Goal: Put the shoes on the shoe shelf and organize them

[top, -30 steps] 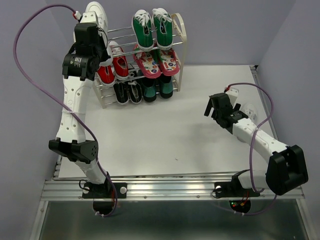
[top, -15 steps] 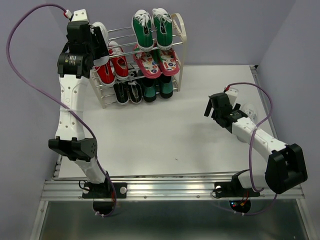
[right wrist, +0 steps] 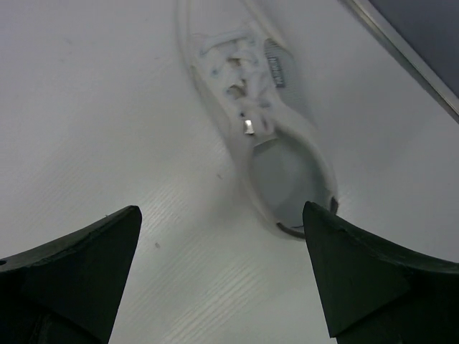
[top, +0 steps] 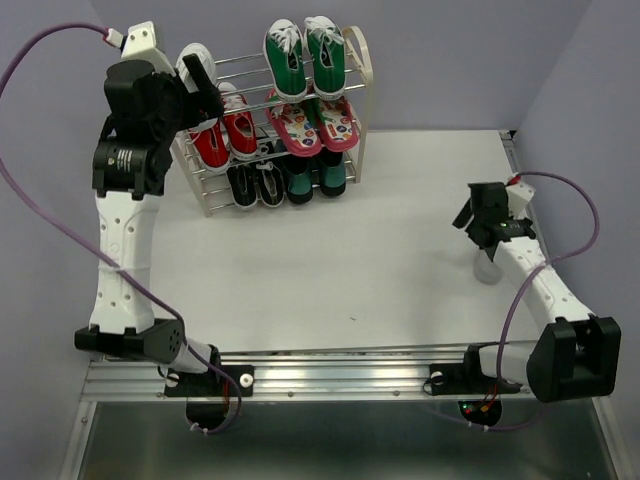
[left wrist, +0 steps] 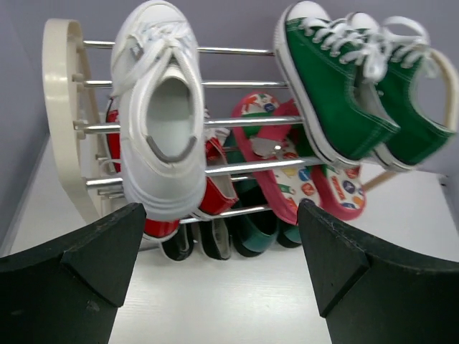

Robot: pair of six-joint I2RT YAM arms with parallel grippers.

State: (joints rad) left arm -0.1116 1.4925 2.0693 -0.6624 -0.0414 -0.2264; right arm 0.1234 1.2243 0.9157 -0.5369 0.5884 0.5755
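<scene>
The shoe shelf stands at the table's back left. One white shoe lies on its top rods at the left, heel toward the camera; from above this white shoe is partly hidden by my left arm. My left gripper is open just in front of it, touching nothing; from above the left gripper hovers by the shelf's top left corner. Red shoes fill the middle tier, black shoes the bottom. A second white shoe lies on the table at the right. My right gripper is open above its heel.
Green sneakers sit top right on the shelf, pink sandals below them, dark green shoes at the bottom right. The table's right rail runs close behind the loose white shoe. The right gripper is near that edge.
My left gripper opened, let go of the white shoe on the top tier and rose a little. The right arm swung right to hang over the other white shoe.
</scene>
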